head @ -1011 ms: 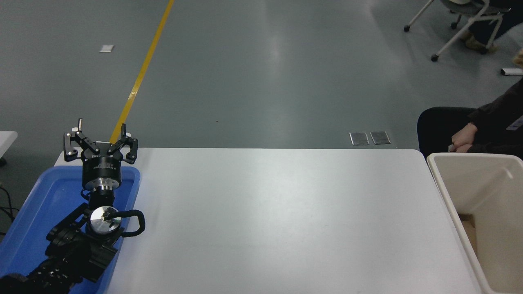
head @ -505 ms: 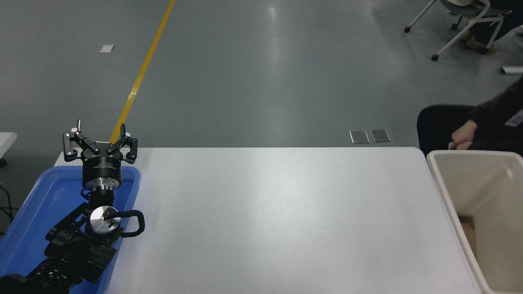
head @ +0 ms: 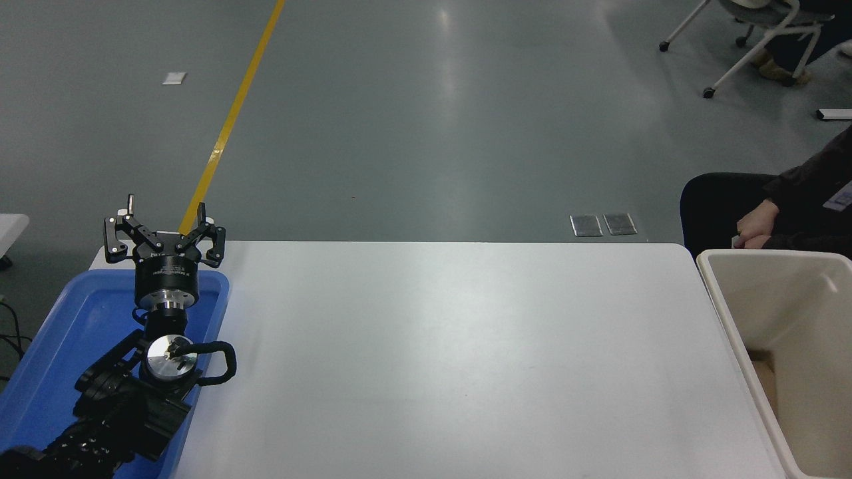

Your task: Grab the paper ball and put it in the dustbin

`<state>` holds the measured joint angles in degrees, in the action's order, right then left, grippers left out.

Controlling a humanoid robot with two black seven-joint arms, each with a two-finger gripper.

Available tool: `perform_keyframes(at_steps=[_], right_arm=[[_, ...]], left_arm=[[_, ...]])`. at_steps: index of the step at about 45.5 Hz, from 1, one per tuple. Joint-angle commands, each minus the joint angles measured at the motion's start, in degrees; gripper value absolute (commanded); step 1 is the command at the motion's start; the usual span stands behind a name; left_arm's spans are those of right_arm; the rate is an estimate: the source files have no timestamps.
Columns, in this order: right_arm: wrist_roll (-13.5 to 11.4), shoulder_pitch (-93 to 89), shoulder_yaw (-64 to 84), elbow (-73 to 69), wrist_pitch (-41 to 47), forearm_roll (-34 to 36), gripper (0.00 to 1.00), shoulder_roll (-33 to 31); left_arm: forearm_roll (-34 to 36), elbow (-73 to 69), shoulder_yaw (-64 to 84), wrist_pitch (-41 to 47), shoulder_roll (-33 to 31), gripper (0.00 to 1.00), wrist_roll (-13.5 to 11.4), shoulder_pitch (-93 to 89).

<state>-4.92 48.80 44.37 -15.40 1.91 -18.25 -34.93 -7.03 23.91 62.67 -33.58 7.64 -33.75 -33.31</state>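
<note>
Nearest the camera, the robot's left arm comes in from the lower left corner and lies over the shallow blue tray (head: 80,319), which sits at the left edge of the white table (head: 452,346). A looped black cable (head: 219,362) hangs off the arm's wrist just past the tray's right rim. The left gripper (head: 164,211) points away from the camera over the tray's far end, its jaws spread apart and holding nothing.

At the right edge stands the dustbin (head: 725,313), cream-white with a rounded rim, touching or just beside the table's right side. Inside it, low against the near wall, a tan-brown patch (head: 765,376) shows; whether that is the paper ball cannot be told, and no paper ball lies on the tabletop. The right arm is out of view.

Beyond the bin a person in dark clothing sits, a hand (head: 755,225) resting on the lap just behind the bin's far rim. Farther off, a yellow floor line (head: 233,113) runs across the grey floor, and a wheeled chair (head: 752,33) stands at the top right.
</note>
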Motion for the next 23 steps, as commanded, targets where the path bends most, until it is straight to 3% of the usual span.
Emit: perform_keyframes(at_steps=[1,9,14,16,19,23], right_arm=[[-0.09,-7.58,-5.70,1.60,-1.74,2.61,0.00,4.43],[-0.09,-8.11,-6.23,1.08,-1.91,2.61,0.01,5.67],[-0.09,-8.11,-6.84,0.90,-2.09,2.61,0.20,5.75],[0.00,-8.11,-7.54,0.90,-2.27,2.61,0.37,5.75],[0.00,-8.02,-8.86,0.81,-2.18,2.70,1.00,5.75],[0.00,-8.02,-10.27,0.28,-2.00,2.61,1.00,5.58]], left_arm=[[0.00,0.00,0.00,0.09,0.00,0.99,0.00,0.00],[0.00,0.00,0.00,0.00,0.00,0.99,0.00,0.00],[0.00,0.00,-0.09,0.00,0.00,0.99,0.00,0.00],[0.00,0.00,0.00,0.09,0.00,0.99,0.00,0.00],[0.00,0.00,0.00,0.00,0.00,0.99,0.00,0.00],[0.00,0.00,0.00,0.00,0.00,0.99,0.00,0.00]])
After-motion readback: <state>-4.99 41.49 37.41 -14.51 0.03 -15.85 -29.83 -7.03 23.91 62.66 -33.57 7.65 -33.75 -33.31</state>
